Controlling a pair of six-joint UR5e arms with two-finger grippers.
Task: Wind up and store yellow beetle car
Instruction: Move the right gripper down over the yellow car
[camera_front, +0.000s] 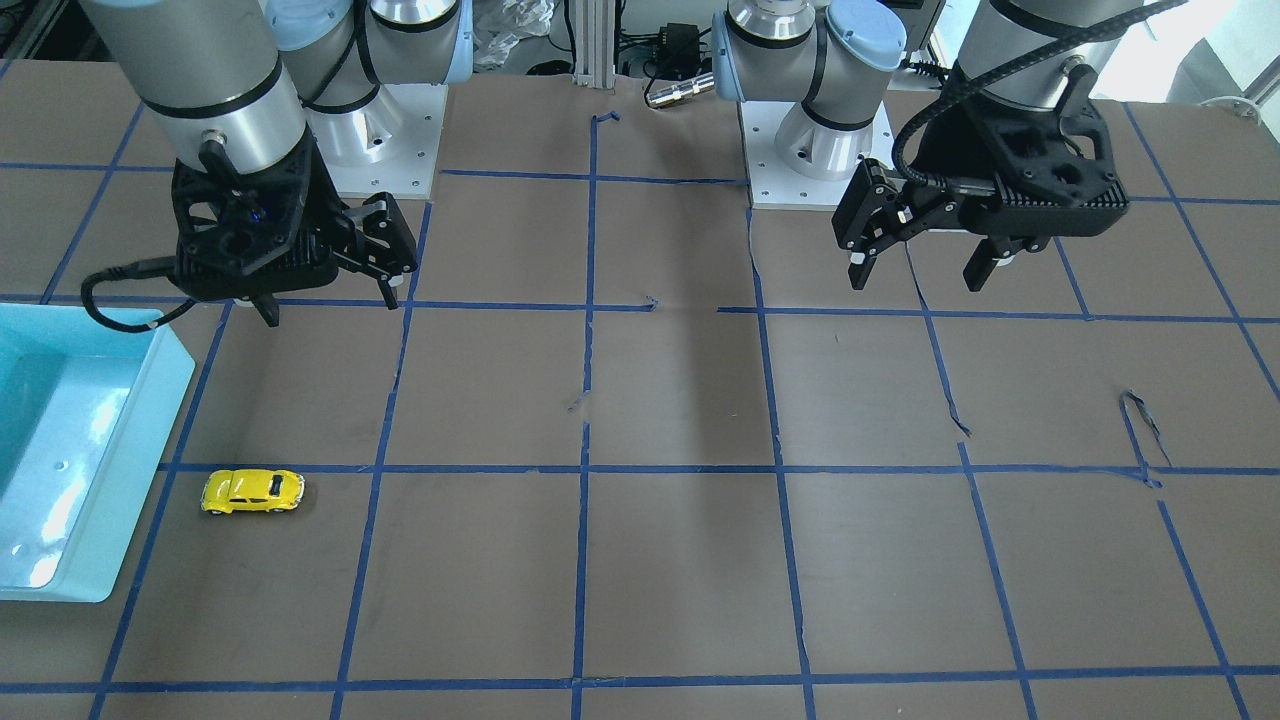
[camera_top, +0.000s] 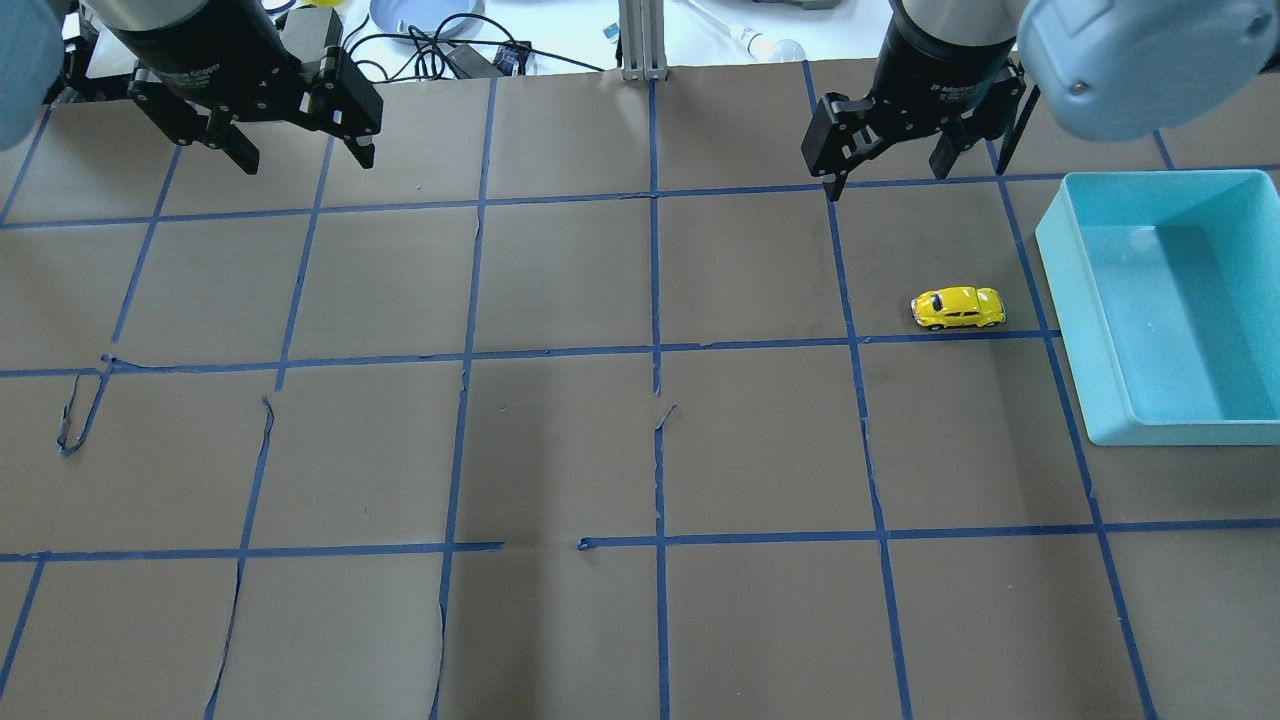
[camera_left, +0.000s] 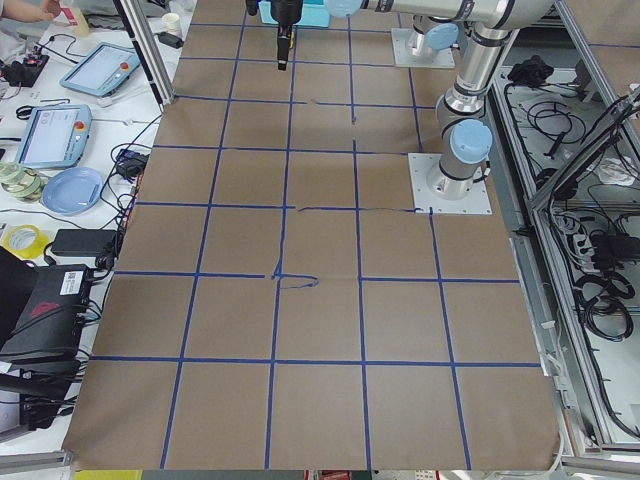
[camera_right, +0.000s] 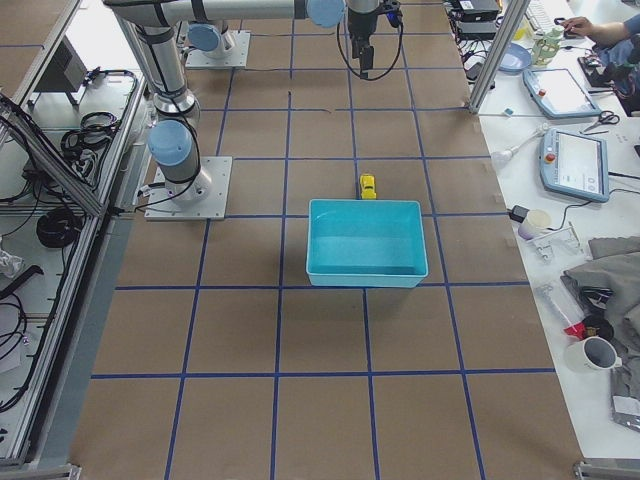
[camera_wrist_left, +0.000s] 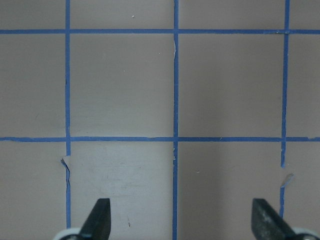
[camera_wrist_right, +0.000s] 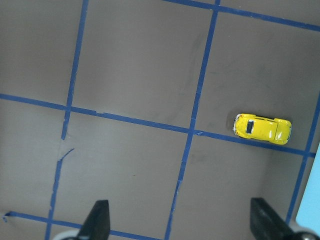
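Observation:
The yellow beetle car (camera_top: 958, 308) stands on its wheels on the brown table, just left of the light blue bin (camera_top: 1072, 320) and apart from it. It also shows in the front view (camera_front: 252, 491), the right side view (camera_right: 367, 186) and the right wrist view (camera_wrist_right: 262, 128). My right gripper (camera_top: 885, 178) is open and empty. It hangs above the table, beyond the car and a little toward the middle. In the right wrist view (camera_wrist_right: 181, 222) its fingertips (camera_wrist_right: 97, 220) are wide apart. My left gripper (camera_top: 305, 158) is open and empty, high over the far left; it also shows in the front view (camera_front: 918, 275).
The bin (camera_front: 150, 420) holds nothing that I can see; it also shows in the right side view (camera_right: 365, 205). Blue tape lines grid the table, with some loose, torn ends (camera_top: 75, 425). Cables and small items lie beyond the table's far edge (camera_top: 450, 50).

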